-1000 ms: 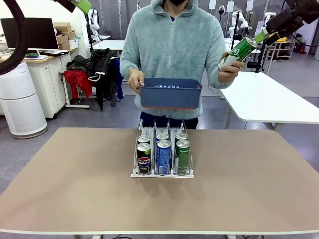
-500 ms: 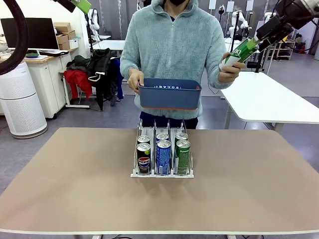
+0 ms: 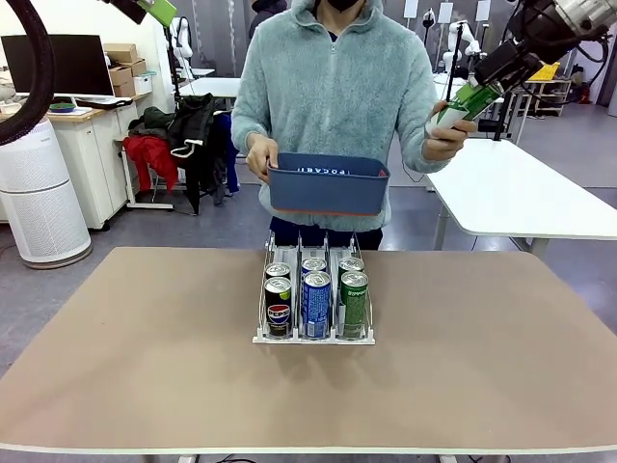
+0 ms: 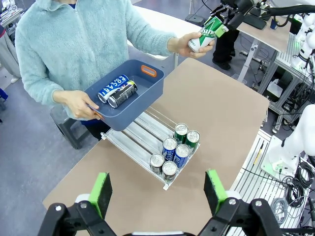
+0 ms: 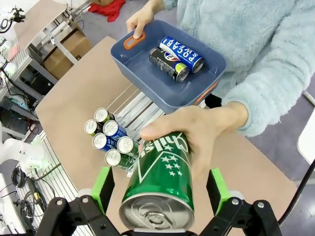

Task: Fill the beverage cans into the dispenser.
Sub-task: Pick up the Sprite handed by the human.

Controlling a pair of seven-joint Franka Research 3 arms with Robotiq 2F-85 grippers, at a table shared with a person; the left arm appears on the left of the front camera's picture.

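Observation:
The dispenser point(image 3: 264, 338) stands mid-table with several beverage cans in its three lanes: black point(image 3: 279, 307), blue point(image 3: 315, 304) and green point(image 3: 354, 304) at the front. Across the table a person's hand point(image 3: 445, 135) holds out a green can point(image 3: 461, 104), top end towards me. My right gripper point(image 3: 485, 84) is open, its pads either side of that can's top point(image 5: 157, 211) with gaps on both sides. The person's other hand holds a dark blue bin point(image 3: 330, 188) with a blue can point(image 5: 181, 54) and a black can point(image 5: 169, 64) lying in it. My left gripper point(image 4: 157, 191) hangs open, high above the table.
The tan table point(image 3: 145, 357) has free room on both sides of the dispenser point(image 4: 142, 142). The bin point(image 4: 129, 112) hovers just beyond the rack's far end. A white table point(image 3: 521, 193) and a white air purifier point(image 3: 39, 203) stand farther back.
My right gripper has come down and to the left along the green can, closing in around its top. The person's hands and the bin have hardly moved.

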